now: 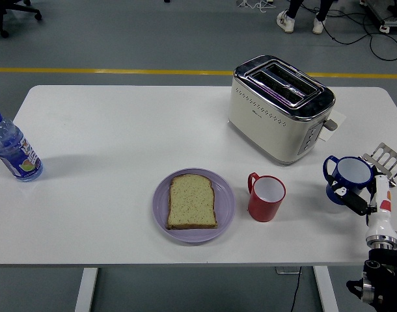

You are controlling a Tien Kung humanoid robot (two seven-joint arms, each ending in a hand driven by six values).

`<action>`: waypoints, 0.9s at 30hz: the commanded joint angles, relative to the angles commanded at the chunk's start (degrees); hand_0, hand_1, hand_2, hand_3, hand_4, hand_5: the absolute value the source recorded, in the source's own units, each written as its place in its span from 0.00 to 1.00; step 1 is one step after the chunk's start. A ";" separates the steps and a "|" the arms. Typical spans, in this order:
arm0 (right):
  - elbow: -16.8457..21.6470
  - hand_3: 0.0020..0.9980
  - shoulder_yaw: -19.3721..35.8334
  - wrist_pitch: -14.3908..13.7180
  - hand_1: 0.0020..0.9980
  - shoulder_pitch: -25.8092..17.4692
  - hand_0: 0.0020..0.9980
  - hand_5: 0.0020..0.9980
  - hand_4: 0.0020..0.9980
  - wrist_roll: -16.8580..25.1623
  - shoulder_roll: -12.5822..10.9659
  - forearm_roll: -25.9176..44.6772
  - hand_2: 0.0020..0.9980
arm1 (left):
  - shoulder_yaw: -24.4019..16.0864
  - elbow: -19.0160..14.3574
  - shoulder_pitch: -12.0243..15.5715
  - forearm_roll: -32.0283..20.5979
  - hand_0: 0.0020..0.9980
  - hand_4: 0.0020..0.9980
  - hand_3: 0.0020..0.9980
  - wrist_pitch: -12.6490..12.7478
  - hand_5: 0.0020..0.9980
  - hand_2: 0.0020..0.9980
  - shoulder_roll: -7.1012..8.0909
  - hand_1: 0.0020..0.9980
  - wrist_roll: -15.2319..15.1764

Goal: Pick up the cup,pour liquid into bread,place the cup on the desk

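A blue cup (347, 177) with a white inside stands low over the table near the right edge. My right hand (350, 197) comes up from the lower right corner, its black fingers (355, 201) curled against the cup's near side. Whether the cup's base touches the table I cannot tell. A red cup (267, 197) stands upright in the middle, just right of a purple plate (161, 214). A slice of bread (192, 201) lies flat on that plate. My left arm is out of view.
A cream and chrome toaster (280, 107) stands behind the red cup, with a slip of paper (333, 121) at its right end. A water bottle (13, 148) sits at the far left edge. A small metal rack (388, 158) lies by the right edge.
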 joint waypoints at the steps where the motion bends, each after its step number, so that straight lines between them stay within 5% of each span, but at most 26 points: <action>1: -0.50 0.57 -0.28 0.00 0.46 0.10 0.46 0.00 0.56 0.08 0.01 0.11 0.58 | 0.02 0.00 0.06 -0.06 0.64 0.32 0.55 0.01 0.84 0.66 -0.01 0.65 0.00; 11: -3.65 0.56 -2.21 0.25 0.46 0.68 0.46 0.00 0.57 0.20 0.02 0.90 0.58 | 0.61 0.02 0.57 -0.22 0.64 0.32 0.55 0.00 0.84 0.66 -0.15 0.65 -0.01; 27: -3.63 0.57 -3.22 1.64 0.45 0.82 0.50 0.00 0.62 -0.29 -0.28 1.18 0.57 | 0.60 -0.02 0.60 -0.17 0.64 0.32 0.55 0.00 0.84 0.66 -0.20 0.65 -0.02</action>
